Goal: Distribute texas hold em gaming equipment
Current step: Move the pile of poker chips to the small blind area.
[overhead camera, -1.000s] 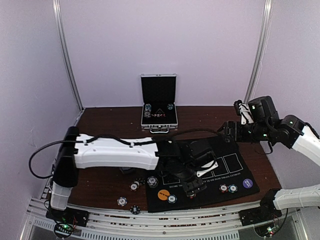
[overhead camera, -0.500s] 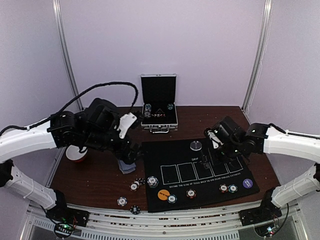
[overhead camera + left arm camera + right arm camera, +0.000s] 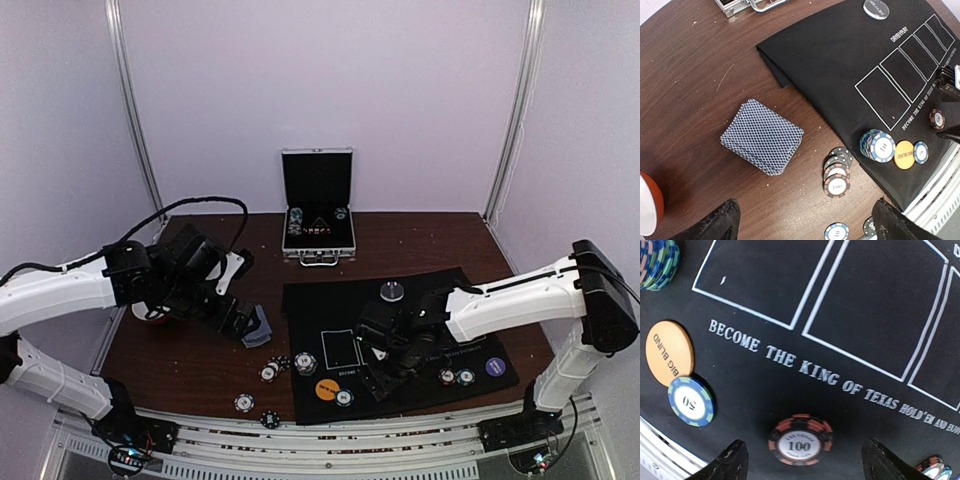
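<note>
A grey-blue-backed card deck (image 3: 762, 136) lies on the brown table left of the black mat (image 3: 840, 55). My left gripper (image 3: 805, 227) is open and empty above the table, with the deck ahead of it; in the top view this gripper (image 3: 243, 325) sits beside the deck (image 3: 260, 328). Loose chips (image 3: 837, 172) lie on the table toward its right finger. My right gripper (image 3: 802, 465) is open low over the mat's front, a red-black 100 chip (image 3: 801, 440) between its fingers. An orange big-blind disc (image 3: 669, 352) and a blue 50 chip (image 3: 691, 401) lie to its left. The top view shows this gripper (image 3: 385, 378).
The open silver case (image 3: 318, 205) stands at the back. A silver disc (image 3: 392, 290) lies on the mat's far edge and a purple disc (image 3: 495, 366) at its right. A chip stack (image 3: 305, 362) sits at the mat's left edge, and chips (image 3: 244, 402) lie near the front rail.
My left arm has pulled back from the mat to the card deck. My right arm has swung in from the far right and come down over the front of the mat.
</note>
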Controlling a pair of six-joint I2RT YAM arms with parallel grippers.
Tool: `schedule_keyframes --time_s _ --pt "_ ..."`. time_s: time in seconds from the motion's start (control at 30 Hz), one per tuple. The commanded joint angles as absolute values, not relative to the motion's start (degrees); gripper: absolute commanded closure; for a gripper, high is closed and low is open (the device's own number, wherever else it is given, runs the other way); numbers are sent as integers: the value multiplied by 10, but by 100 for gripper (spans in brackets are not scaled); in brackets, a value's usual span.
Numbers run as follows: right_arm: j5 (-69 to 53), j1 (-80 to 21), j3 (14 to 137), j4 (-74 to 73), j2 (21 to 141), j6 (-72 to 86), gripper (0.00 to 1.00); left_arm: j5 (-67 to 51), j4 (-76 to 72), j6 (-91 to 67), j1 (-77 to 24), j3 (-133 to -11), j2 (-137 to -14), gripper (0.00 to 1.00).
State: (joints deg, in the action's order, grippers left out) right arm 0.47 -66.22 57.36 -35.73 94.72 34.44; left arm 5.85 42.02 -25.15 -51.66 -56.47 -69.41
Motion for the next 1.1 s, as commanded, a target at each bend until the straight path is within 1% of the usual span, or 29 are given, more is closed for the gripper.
schedule_keyframes --time_s 0.0,0.13,0.27,0.33,0.37,0.43,0.53,0.67,0.9,1.07 --pt "8 -676 599 -376 973 355 22 63 397 -252 -512 -561 -703 5" --pt "21 -677 606 -379 992 360 27 62 391 -251 -512 -553 -702 5" --pt "22 -676 613 -382 1014 357 38 64 390 -250 -512 -549 -702 5" --pt "25 -677 616 -388 1020 358 41 65 391 -250 -512 -546 -701 5" --pt "29 -676 616 -392 1021 359 45 65 391 -250 -512 -546 -700 5" --pt "40 -676 615 -405 1021 363 48 65 391 -249 -512 -544 -698 5" --pt "49 -677 610 -424 1019 369 50 66 390 -246 -512 -543 -696 5" --pt "61 -677 587 -448 1009 388 58 69 391 -244 -512 -543 -695 5" --pt "96 -651 521 -461 954 426 63 70 391 -240 -512 -537 -693 4" --pt "123 -626 490 -474 918 450 63 67 390 -241 -511 -528 -692 4"
